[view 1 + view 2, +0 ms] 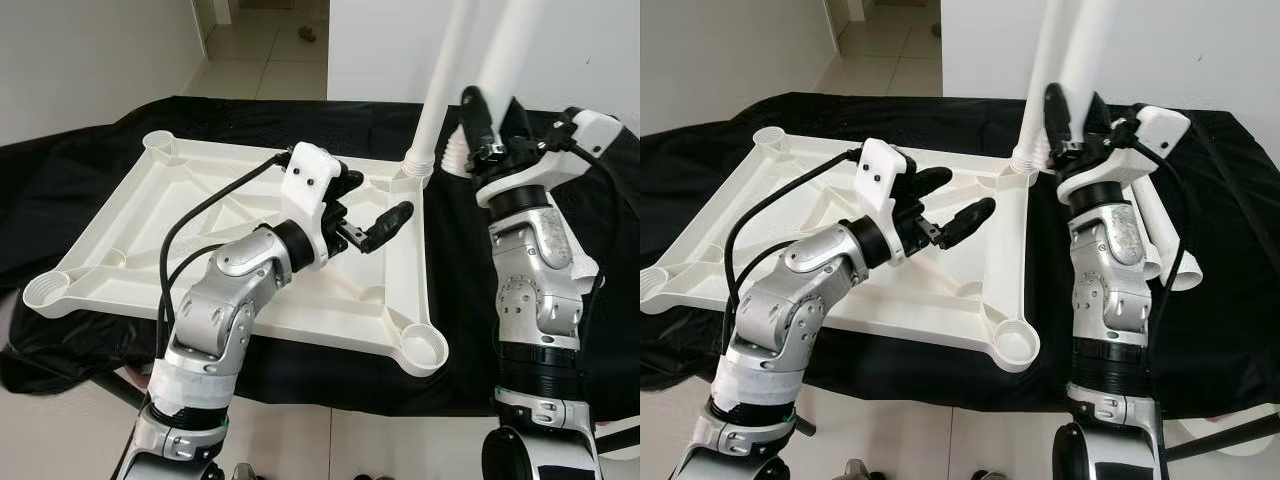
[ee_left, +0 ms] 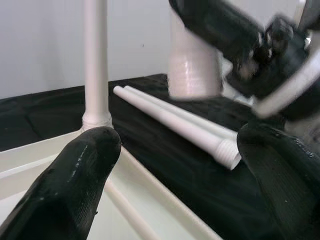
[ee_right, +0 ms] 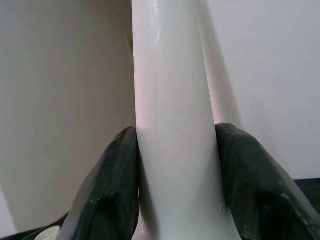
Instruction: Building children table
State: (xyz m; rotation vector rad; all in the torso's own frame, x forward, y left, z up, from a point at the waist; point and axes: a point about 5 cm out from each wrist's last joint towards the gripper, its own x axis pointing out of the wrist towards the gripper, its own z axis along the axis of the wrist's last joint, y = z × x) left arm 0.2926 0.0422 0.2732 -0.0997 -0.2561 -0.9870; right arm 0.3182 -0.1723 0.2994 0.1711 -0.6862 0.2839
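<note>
The white moulded plastic tabletop [image 1: 200,225] lies underside-up on a black cloth [image 1: 90,150] across the centre-left of the head view, a round leg socket at each corner. The socket at its upper right holds one white plastic tube leg [image 1: 440,90] standing upright; the near-right socket [image 1: 425,347] is vacant. The right gripper [image 1: 497,125], upper right of frame, is clamped around a second white tube leg [image 3: 172,125], held upright just beside the seated one, both fingers [image 3: 250,175] pressing its sides. The left gripper [image 1: 375,205] hovers above the tabletop's centre-right, fingers spread, holding nothing. Two spare white tube legs [image 2: 175,120] lie on the cloth right of the tabletop, behind the right arm. Pale tiled floor [image 1: 260,60] shows beyond the cloth at upper left.
</note>
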